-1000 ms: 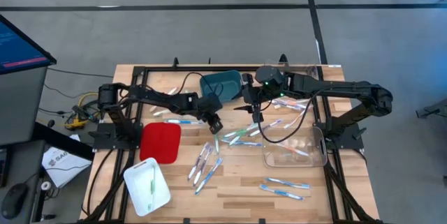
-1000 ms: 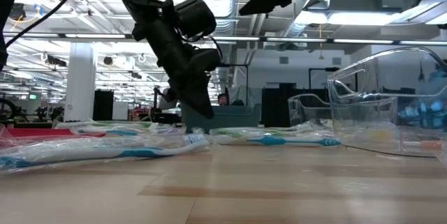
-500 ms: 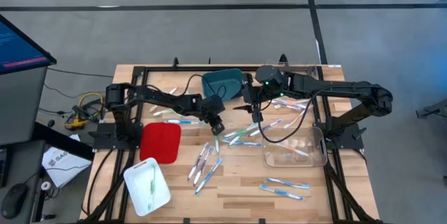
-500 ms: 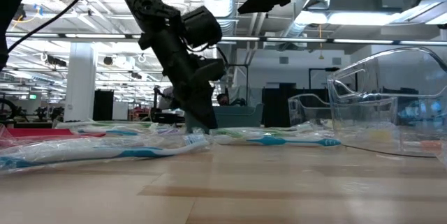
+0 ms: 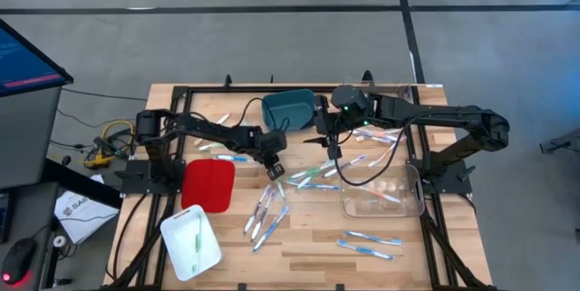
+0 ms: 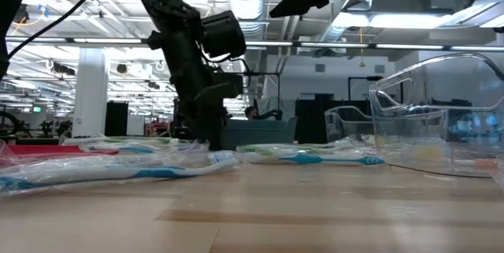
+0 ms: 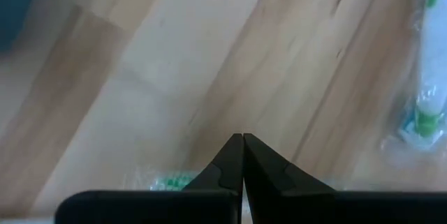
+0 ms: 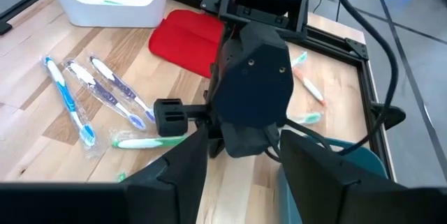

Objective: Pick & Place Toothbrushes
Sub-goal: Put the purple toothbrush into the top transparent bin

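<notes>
toothbrushes (image 5: 313, 175): scattered all over the wooden surface (image 5: 308, 246), a few in the clear bin (image 5: 382, 202)
left claw (image 5: 273, 170): pressed together, empty, down by the middle pile
right claw (image 5: 319, 139): spread, holding nothing, up near the teal bin (image 5: 288, 108)

The wooden table (image 5: 308, 246) carried a black frame (image 5: 186, 92) round its edges. On the boards lay a red tray (image 5: 207, 185), a white bin (image 5: 191, 242) near the front left corner, a teal bin (image 5: 287, 108) at the back, and a clear plastic container (image 5: 382, 197) on the right. Wrapped toothbrushes (image 5: 268, 211) lay scattered across the middle, with two more (image 5: 370, 244) near the front right and a few (image 5: 213, 121) beside the teal bin.
</notes>
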### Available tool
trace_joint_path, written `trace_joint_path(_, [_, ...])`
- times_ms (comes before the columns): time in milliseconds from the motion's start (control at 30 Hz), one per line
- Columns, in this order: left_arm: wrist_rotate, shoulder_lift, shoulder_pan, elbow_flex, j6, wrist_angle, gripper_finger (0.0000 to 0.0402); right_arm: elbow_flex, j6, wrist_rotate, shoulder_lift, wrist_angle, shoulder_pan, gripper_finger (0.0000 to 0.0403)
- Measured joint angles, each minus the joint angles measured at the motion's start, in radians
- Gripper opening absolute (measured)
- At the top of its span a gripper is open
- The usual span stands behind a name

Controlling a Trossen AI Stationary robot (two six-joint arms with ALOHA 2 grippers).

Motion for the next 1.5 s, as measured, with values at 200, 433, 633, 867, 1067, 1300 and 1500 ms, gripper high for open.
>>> trace_joint_path(200, [-0.028,-0.013,-0.033,0.001,-0.044,-0.038,0.0001,0.0,0.0,0.0,0.0,-0.002,0.0,0.0171])
trace_joint_path(433, [-0.085,-0.102,-0.071,0.0,-0.078,-0.133,0.0001,0.0,0.0,0.0,0.0,-0.003,0.0,0.0174])
trace_joint_path(633, [-0.161,-0.253,-0.112,-0.009,-0.093,-0.186,0.0001,0.0,0.028,-0.001,0.0,0.007,0.002,0.0171])
trace_joint_path(867, [-0.272,-0.537,-0.172,-0.14,0.003,0.047,0.0001,-0.005,0.078,-0.01,0.046,0.028,0.061,0.0175])
trace_joint_path(1067, [-0.263,-0.79,-0.228,-0.334,0.131,0.33,0.0001,-0.001,0.078,-0.045,0.204,0.221,0.144,0.0175])
trace_joint_path(1300, [-0.227,-1.005,-0.276,-0.526,0.172,0.508,0.0001,0.109,0.435,0.128,0.398,0.238,0.165,0.0175])
trace_joint_path(1500, [-0.204,-1.065,-0.288,-0.595,0.16,0.545,0.0001,0.268,0.635,0.205,0.545,0.07,0.139,0.0175])
